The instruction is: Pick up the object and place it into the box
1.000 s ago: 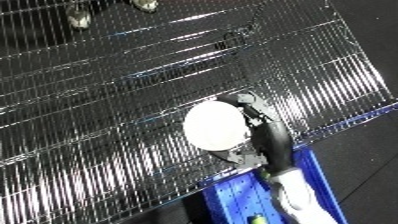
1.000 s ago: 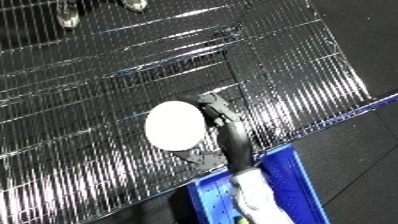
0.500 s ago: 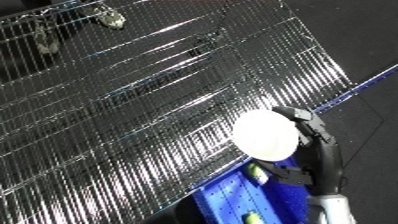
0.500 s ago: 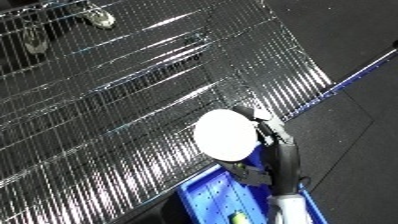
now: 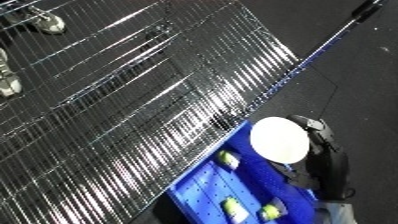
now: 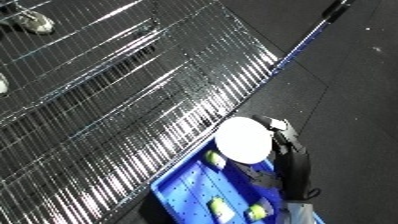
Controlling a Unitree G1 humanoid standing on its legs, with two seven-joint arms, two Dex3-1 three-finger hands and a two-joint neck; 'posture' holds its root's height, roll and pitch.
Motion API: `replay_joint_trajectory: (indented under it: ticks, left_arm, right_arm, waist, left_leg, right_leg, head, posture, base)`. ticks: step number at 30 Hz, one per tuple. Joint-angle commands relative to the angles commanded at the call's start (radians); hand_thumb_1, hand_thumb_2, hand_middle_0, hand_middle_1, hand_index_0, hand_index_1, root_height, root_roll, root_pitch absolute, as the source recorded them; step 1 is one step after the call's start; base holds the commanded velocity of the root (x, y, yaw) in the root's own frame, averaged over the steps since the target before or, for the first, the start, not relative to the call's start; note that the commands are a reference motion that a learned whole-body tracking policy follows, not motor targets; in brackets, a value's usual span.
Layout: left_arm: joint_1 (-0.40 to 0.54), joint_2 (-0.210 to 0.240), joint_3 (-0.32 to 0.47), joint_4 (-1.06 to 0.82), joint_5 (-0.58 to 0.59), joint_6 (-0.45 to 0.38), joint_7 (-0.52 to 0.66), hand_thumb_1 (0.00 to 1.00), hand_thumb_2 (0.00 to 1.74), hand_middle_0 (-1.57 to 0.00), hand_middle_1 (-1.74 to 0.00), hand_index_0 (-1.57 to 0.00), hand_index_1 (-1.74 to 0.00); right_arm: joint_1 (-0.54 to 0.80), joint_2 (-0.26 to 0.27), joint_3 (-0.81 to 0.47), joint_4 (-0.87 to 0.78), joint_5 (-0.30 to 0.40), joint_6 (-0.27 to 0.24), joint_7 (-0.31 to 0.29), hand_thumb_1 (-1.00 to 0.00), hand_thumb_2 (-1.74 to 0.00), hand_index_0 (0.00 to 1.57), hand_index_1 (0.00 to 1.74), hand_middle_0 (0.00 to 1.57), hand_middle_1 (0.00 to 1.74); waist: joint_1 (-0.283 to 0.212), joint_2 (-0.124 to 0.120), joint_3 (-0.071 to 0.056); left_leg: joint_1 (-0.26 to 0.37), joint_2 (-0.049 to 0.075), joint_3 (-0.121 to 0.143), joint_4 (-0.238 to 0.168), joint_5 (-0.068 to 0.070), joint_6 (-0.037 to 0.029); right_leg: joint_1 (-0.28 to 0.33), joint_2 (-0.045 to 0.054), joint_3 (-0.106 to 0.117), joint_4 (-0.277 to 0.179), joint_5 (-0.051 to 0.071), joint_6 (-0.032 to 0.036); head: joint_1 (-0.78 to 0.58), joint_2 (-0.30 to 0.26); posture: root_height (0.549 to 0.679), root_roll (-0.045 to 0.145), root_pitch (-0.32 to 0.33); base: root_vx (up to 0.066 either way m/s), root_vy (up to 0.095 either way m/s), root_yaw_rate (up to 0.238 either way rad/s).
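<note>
A white round object (image 5: pixel 280 139), plate-like, is held face up in my right hand (image 5: pixel 322 150), whose black fingers curl round its right edge. It hangs over the far end of the blue bin (image 5: pixel 202 187), clear of the wire surface. Several small yellow-green things (image 5: pixel 228 160) lie on the bin's floor. My left hand shows in neither view.
A shiny wire-grid shelf (image 5: pixel 133 100) fills the left and middle, ending in a blue-edged rim (image 5: pixel 306 62). A person's shoes show at the top left. Dark floor (image 5: pixel 364 95) lies to the right.
My right hand carried the white object off the wire shelf to the right and over the blue bin. The camera has swung right too, so the shelf shifts left.
</note>
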Motion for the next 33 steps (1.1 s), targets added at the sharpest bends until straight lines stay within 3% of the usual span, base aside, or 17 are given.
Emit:
replay_joint_trajectory:
  ticks: [3,17,27,33]
  left_arm:
    - [0.003,-0.003,0.0,0.012,-0.007,-0.015,0.0,1.0,1.74,-1.57,-1.74,-1.57,-1.74]
    - [-0.035,-0.016,-0.036,0.045,-0.003,-0.027,-0.001,1.0,1.74,-1.57,-1.74,-1.57,-1.74]
    - [-0.045,-0.023,-0.043,0.054,-0.001,-0.021,0.004,1.0,1.74,-1.57,-1.74,-1.57,-1.74]
    - [-0.039,-0.017,-0.043,0.051,-0.003,-0.013,-0.005,1.0,1.74,-1.57,-1.74,-1.57,-1.74]
  right_arm:
    - [0.023,0.001,-0.01,0.041,0.052,-0.022,0.018,-0.7,-1.22,1.1,1.22,1.1,1.22]
    - [-0.001,0.002,0.012,0.173,0.115,-0.063,0.056,0.0,0.0,0.0,0.0,0.0,0.0]
    - [0.002,0.027,0.028,0.169,0.142,-0.059,0.07,0.0,0.0,0.0,0.0,0.0,0.0]
    - [0.016,0.042,0.043,0.151,0.151,-0.05,0.158,0.0,0.0,0.0,0.0,0.0,0.0]
  waist:
    - [-0.012,0.003,0.0]
    - [-0.016,0.022,0.0]
    - [-0.012,0.017,0.0]
    - [-0.004,0.006,0.0]
  left_leg:
    - [0.0,-0.001,0.006,-0.006,0.001,-0.0003]
    - [0.011,-0.019,0.004,-0.029,0.01,-0.0044]
    - [0.009,-0.02,-0.004,-0.025,0.01,-0.0044]
    - [0.001,-0.021,-0.006,-0.014,0.008,-0.004]
  right_leg:
    - [-0.005,0.0026,0.004,-0.002,0.0,-0.0007]
    - [0.0,0.0,0.011,-0.02,0.007,-0.0045]
    - [0.001,0.0021,0.007,-0.011,0.003,-0.0077]
    - [0.005,0.0026,-0.002,-0.007,0.002,-0.0088]
  head:
    - [0.021,0.001]
    - [0.078,0.008]
    - [0.063,-0.007]
    - [0.01,-0.015]
  posture:
    - [0.639,0.099,0.075]
    - [0.641,0.104,0.077]
    - [0.641,0.104,0.076]
    - [0.641,0.102,0.073]
  base:
    - [-0.019,0.045,-0.128]
    - [-0.006,0.006,-0.028]
    - [0.016,-0.009,0.016]
    - [0.021,-0.033,0.056]
